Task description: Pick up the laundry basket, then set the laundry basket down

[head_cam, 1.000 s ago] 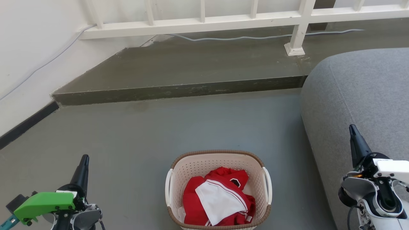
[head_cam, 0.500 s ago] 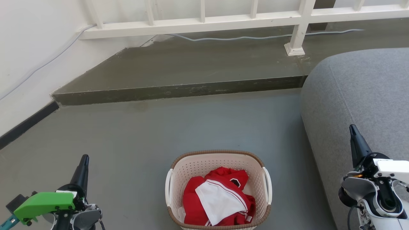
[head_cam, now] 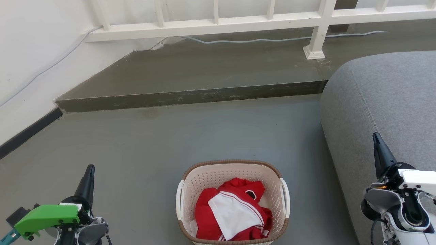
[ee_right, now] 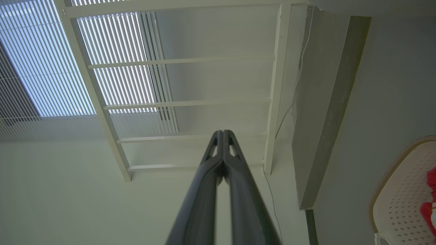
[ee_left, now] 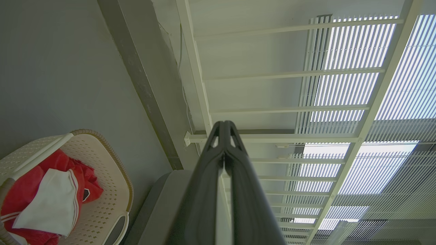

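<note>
The laundry basket (head_cam: 207,177), cream and perforated with a brown woven rim and white side handles, stands on the grey floor at the bottom centre of the head view, holding red and white clothes. It also appears at the lower left of the left wrist view (ee_left: 112,190) and at the right edge of the right wrist view (ee_right: 402,197). My left gripper (head_cam: 90,169) is shut and empty, well to the basket's left. My right gripper (head_cam: 375,136) is shut and empty, over the sofa to the basket's right. Both point away from me, tips together (ee_left: 223,124) (ee_right: 222,132).
A grey sofa (head_cam: 385,98) rises close on the basket's right. A raised concrete step (head_cam: 190,97) crosses the floor ahead, with a white railing (head_cam: 218,23) and a cable behind it. A white wall (head_cam: 30,61) with a dark skirting runs along the left.
</note>
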